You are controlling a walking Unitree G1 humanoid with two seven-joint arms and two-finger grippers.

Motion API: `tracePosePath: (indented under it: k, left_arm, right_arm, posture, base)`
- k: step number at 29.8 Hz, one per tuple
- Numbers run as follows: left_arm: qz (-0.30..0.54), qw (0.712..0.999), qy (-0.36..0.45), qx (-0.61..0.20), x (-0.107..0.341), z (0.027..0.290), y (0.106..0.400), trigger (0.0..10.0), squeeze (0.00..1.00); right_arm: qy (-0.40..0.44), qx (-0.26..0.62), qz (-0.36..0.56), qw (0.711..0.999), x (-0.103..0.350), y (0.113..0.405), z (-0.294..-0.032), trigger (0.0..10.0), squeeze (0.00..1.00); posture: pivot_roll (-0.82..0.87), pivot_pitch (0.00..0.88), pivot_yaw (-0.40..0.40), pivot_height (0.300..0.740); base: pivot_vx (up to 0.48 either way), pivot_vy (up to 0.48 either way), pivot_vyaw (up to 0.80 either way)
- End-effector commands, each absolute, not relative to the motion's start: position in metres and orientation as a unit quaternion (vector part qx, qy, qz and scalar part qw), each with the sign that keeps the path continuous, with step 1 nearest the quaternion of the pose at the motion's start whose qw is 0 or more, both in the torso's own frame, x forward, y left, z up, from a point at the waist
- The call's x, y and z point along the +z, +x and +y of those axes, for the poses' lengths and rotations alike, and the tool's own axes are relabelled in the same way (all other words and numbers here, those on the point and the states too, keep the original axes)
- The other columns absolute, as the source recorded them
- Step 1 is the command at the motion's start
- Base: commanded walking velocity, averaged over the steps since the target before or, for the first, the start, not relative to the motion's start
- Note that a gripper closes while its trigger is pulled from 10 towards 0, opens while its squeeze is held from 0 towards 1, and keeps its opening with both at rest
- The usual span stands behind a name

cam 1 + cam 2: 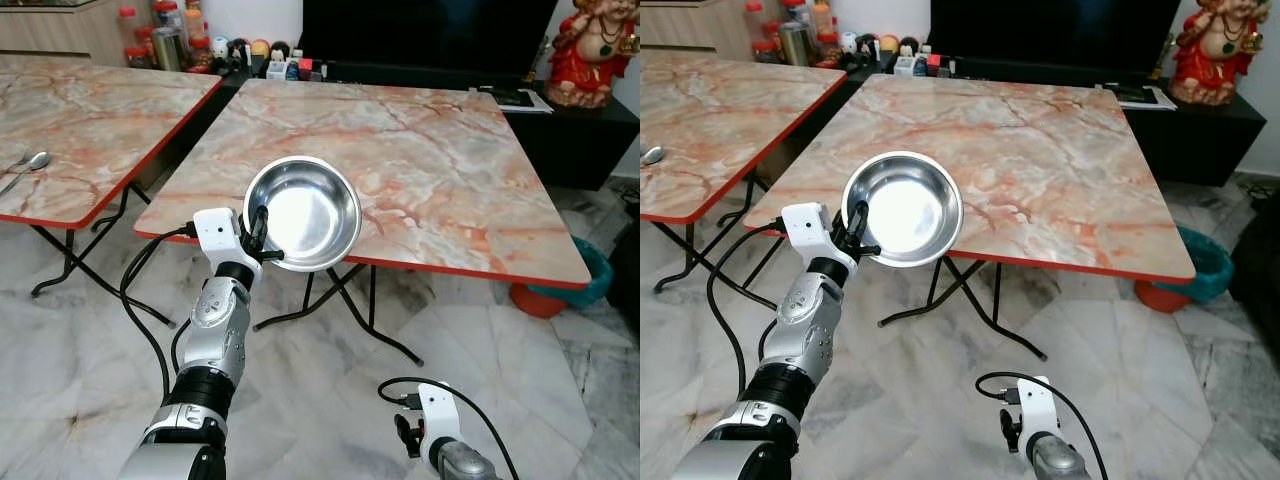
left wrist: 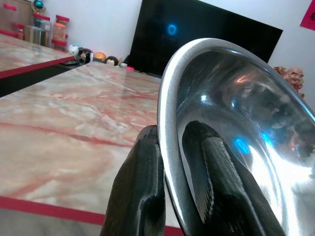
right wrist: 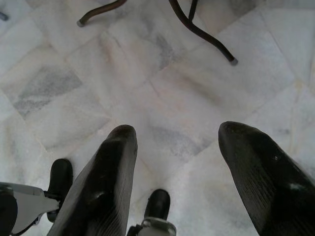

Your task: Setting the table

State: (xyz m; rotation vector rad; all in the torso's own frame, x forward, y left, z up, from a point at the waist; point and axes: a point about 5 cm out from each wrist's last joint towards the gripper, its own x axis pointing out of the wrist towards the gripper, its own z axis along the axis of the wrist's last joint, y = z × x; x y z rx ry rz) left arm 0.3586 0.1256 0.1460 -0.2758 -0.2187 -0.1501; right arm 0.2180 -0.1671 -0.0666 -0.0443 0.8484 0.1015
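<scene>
My left gripper (image 1: 262,232) is shut on the rim of a shiny steel bowl (image 1: 305,212), holding it tilted in the air over the near edge of the marble-pattern table (image 1: 420,150). In the left wrist view the two black fingers (image 2: 142,191) pinch the steel bowl's rim (image 2: 170,147), one inside and one outside. My right gripper (image 3: 174,172) hangs low over the floor, open, with nothing between its fingers.
A second marble table (image 1: 80,130) stands to the left with a spoon (image 1: 30,165) on it. Jars and small items (image 1: 170,40) line the back. A red figurine (image 1: 590,50) sits on a dark cabinet at right. A teal bin (image 1: 590,280) stands beyond the table's right corner.
</scene>
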Motion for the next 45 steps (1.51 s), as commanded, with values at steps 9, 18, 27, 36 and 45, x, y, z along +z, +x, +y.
tracePosePath:
  k: [9,18,27,36,45]
  left_arm:
    - [-0.123,0.979,-0.146,-0.071,0.154,0.127,0.361,10.0,0.0]
    - [-0.122,0.979,-0.146,-0.076,0.154,0.127,0.36,10.0,0.0]
    - [-0.121,0.978,-0.146,-0.081,0.154,0.125,0.36,10.0,0.0]
    - [-0.111,0.975,-0.165,-0.098,0.152,0.122,0.36,10.0,0.0]
    - [-0.028,0.959,-0.265,-0.099,0.131,0.116,0.36,10.0,0.0]
  right_arm:
    - [-0.012,0.057,0.404,0.913,-0.064,0.223,-0.163,10.0,0.0]
    - [-0.01,0.054,0.408,0.911,-0.065,0.221,-0.163,10.0,0.0]
    - [-0.011,0.053,0.405,0.913,-0.065,0.221,-0.163,10.0,0.0]
    - [-0.013,0.054,0.404,0.913,-0.065,0.221,-0.163,10.0,0.0]
    - [-0.015,0.055,0.405,0.912,-0.065,0.22,-0.164,10.0,0.0]
  posture:
    - [0.08,0.028,-0.04,0.715]
    - [0.08,0.031,-0.037,0.715]
    - [0.07,0.033,-0.033,0.715]
    - [0.08,0.035,-0.036,0.715]
    - [0.08,0.04,-0.037,0.715]
  base:
    - [0.364,0.0,0.0]
    - [0.369,0.0,-0.12]
    - [0.374,0.0,-0.2]
    - [0.372,0.0,0.0]
    - [0.071,0.0,0.0]
